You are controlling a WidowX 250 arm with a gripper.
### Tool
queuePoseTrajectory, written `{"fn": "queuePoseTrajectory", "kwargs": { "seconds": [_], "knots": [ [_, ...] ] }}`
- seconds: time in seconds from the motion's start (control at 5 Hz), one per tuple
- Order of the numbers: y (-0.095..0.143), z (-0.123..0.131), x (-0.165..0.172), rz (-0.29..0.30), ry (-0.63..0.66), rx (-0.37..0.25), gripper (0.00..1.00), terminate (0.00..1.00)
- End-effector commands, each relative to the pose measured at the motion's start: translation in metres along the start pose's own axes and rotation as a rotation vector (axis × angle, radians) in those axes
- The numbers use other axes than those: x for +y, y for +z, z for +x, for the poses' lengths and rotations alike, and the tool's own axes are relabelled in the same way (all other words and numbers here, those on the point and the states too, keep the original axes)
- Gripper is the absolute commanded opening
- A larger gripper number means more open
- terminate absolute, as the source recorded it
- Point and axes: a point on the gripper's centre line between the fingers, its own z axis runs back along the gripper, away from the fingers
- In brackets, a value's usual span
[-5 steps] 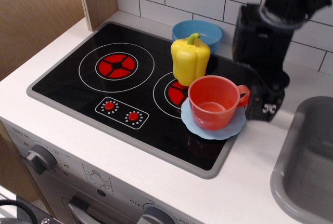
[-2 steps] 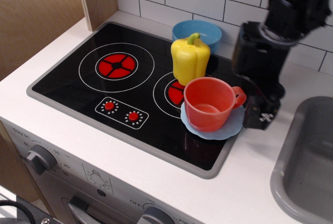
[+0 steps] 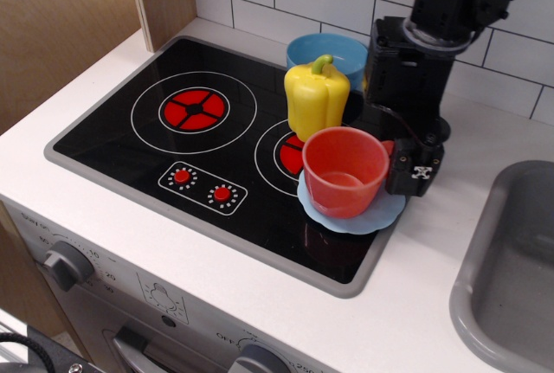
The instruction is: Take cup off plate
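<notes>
The white counter (image 3: 415, 304) carries a black toy stovetop (image 3: 173, 144) with two red burners, and a grey sink (image 3: 511, 278) sits at the far right edge. The black robot arm (image 3: 415, 53) comes down from the upper right, over the back right corner of the stovetop. A yellow pepper (image 3: 317, 96) stands upright on the right burner, with a blue bowl (image 3: 325, 51) behind it against the tiled wall. Just in front of the pepper is the cup (image 3: 344, 170), orange-red, mouth up and slightly tipped toward the camera, its handle side turned to the right toward the arm. It rests on the plate (image 3: 355, 210), a light-blue saucer with a wavy rim at the stovetop's front right. The gripper (image 3: 400, 165) is low at the cup's right side, where the handle is; the handle is mostly hidden behind it, and whether the jaws are clamped on it or apart cannot be told.
</notes>
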Motion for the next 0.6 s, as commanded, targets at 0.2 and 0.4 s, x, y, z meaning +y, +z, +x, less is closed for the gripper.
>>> {"fn": "queuePoseTrajectory", "kwargs": {
  "seconds": [0.2, 0.4],
  "knots": [
    [0.025, 0.004, -0.004, -0.032, -0.010, 0.048, 1.00, 0.00],
    [0.025, 0.005, 0.000, -0.027, -0.022, 0.054, 0.00, 0.00]
  ]
}}
